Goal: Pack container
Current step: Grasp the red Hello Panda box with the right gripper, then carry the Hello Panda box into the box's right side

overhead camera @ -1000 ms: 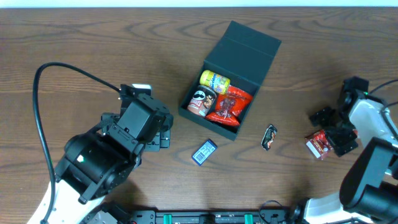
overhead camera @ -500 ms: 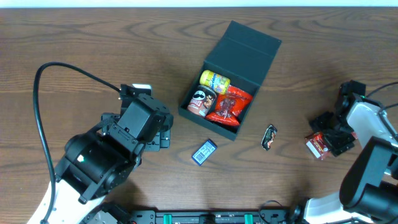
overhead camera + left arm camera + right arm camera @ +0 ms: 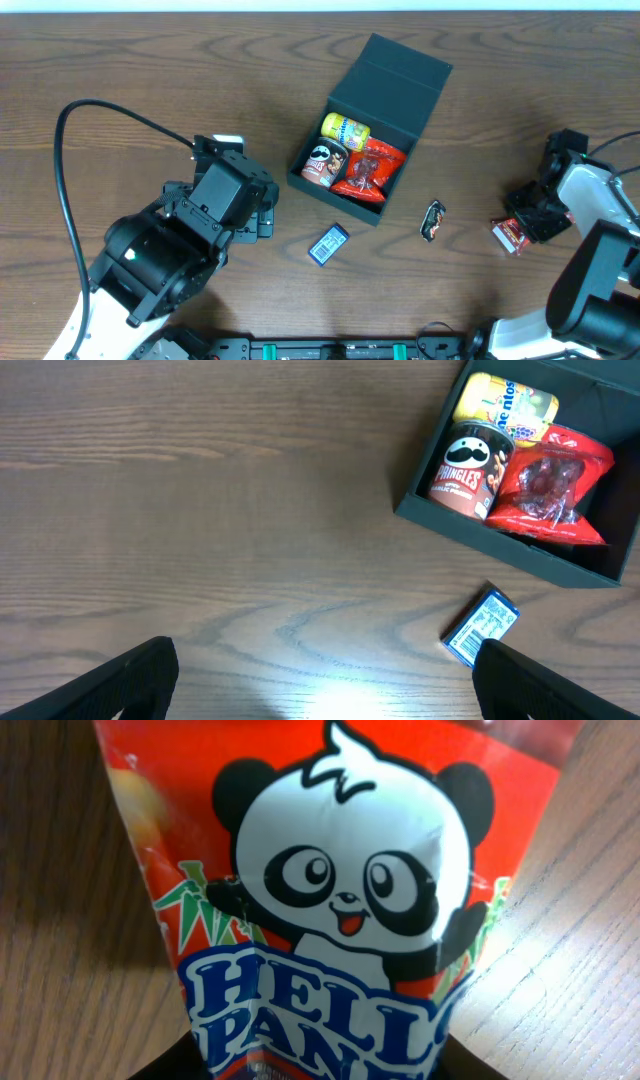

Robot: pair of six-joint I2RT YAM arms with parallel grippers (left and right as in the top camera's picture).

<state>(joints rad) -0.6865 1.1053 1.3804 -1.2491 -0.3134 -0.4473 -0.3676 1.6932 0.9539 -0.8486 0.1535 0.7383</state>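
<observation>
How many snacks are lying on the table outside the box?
3. A blue rectangular packet in front of the dark square box; a small black wrapped item right of it; a red Hello Panda pouch at the right gripper. The left arm could hide others.

We see a robotics lab: a wood-grain table (image 3: pixel 150 60), the left arm (image 3: pixel 160 260) at 8 o'clock, the right arm (image 3: pixel 600 285) at 4, a black cable (image 3: pixel 75 110) at 9.

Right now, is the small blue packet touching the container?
Apart. The left wrist view shows a strip of bare table between the blue packet and the container's near wall.
</observation>
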